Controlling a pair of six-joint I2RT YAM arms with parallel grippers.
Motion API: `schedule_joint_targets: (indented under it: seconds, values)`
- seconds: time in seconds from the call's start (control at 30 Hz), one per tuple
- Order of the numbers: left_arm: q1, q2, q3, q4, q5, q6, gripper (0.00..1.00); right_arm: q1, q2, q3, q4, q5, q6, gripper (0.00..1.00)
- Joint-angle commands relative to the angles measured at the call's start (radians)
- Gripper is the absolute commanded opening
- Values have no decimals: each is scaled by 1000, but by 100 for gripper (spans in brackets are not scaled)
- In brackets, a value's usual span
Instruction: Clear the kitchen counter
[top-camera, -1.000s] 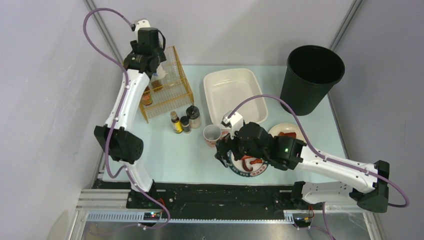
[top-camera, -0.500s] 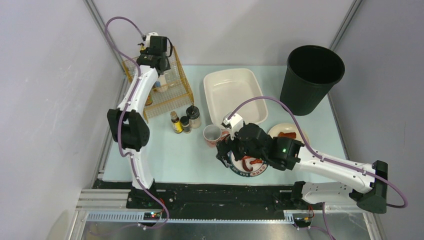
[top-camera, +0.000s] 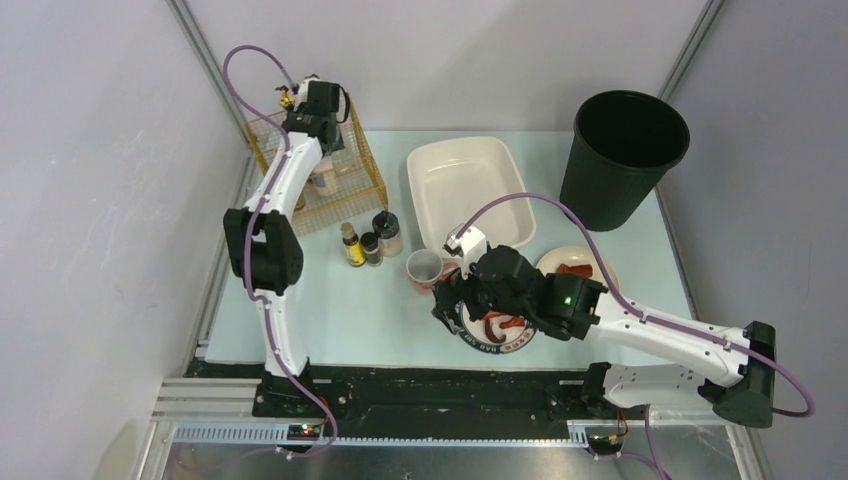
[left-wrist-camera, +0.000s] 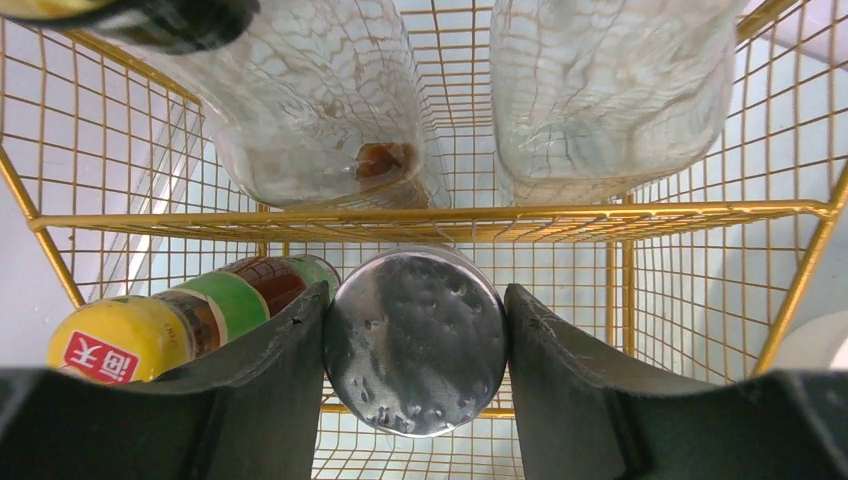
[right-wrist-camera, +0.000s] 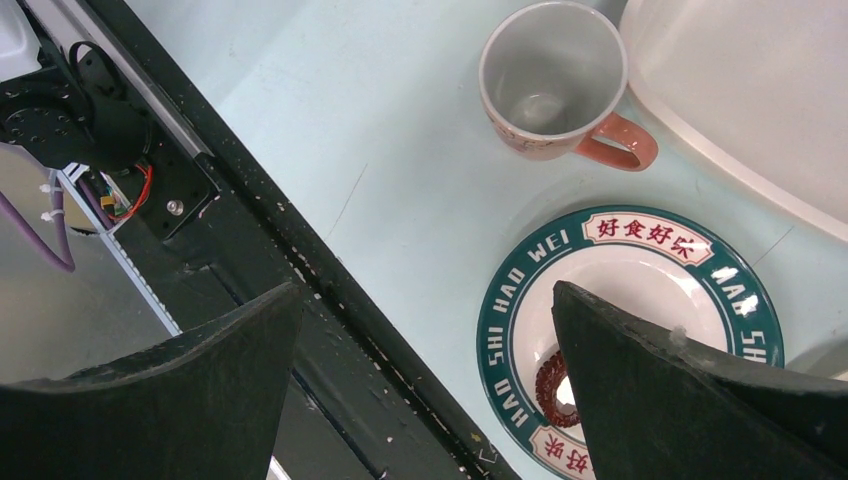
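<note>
Left wrist view: the left gripper (left-wrist-camera: 415, 345) is clamped on a small jar (left-wrist-camera: 415, 325) with a dimpled metal lid, one finger against each side.
Jar's place: within the frame of the gold wire basket (left-wrist-camera: 440, 214). Whether it rests on the mesh floor I cannot tell.
Beside the jar: a sauce bottle (left-wrist-camera: 190, 320) with a yellow cap lies just to one side, and two clear glass jars (left-wrist-camera: 330, 120) lie further in.
Right wrist view: the right gripper (right-wrist-camera: 425, 295) stands wide apart, holding nothing, above a green-rimmed plate (right-wrist-camera: 620, 310).
Near it: a pink-handled mug (right-wrist-camera: 555, 85) sits just beyond the plate, beside the white basin (right-wrist-camera: 740, 90).
Kitchen counter (top-camera: 340, 310): the pale blue tabletop lies under both arms. The right gripper hovers over its near part, and the left is at its far left corner.
Handling: the counter is rigid and fixed, with nothing to grasp, and its smooth top probably lets crockery slide. The plate looks breakable and is best taken at its rim, the mug by its wall or handle.
Also on it: three small bottles (top-camera: 370, 243), a second plate (top-camera: 547, 262) and a black bin (top-camera: 625, 150).
</note>
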Motion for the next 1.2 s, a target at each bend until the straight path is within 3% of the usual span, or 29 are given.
schedule_joint_targets:
  seconds: [0.0, 0.3, 0.6, 0.87, 1.17]
  values:
    - [17, -2, -2, 64, -30, -23, 28, -4, -20, 0, 25, 2, 4, 100]
    - [16, -23, -45, 63, -22, -26, 58, -4, -39, 1, 13, 6, 17, 100]
    - [11, -137, -104, 62, 16, 0, 97, -3, -58, 1, 11, 3, 24, 100]
    - [-33, -303, -200, 61, 27, 25, 100, -13, -82, 1, -3, 12, 30, 100]
    - [-154, -511, -454, 61, 4, -10, 100, -24, -94, 1, -38, 28, 44, 100]
